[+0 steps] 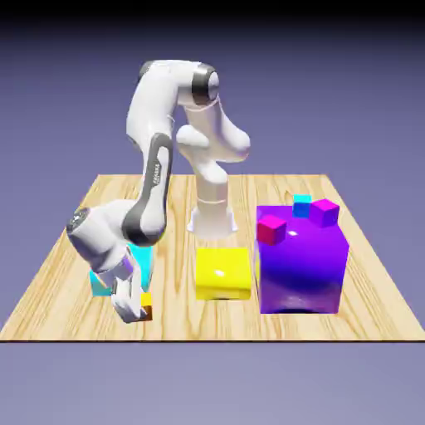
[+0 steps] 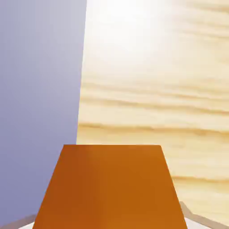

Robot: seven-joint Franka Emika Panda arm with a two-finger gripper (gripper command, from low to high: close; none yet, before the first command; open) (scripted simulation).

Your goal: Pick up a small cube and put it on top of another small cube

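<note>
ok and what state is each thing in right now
hand: closed on the orange cube
orange cube: gripped, not stacked
violet cube: on the big purple block, nothing on top
crimson cube: on the same block
big purple block: standing on the table

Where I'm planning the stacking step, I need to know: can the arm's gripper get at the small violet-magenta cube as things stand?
Probably not yet: the gripper is shut on the orange-brown cube, though nothing seems to cover the violet-magenta cube.
</note>
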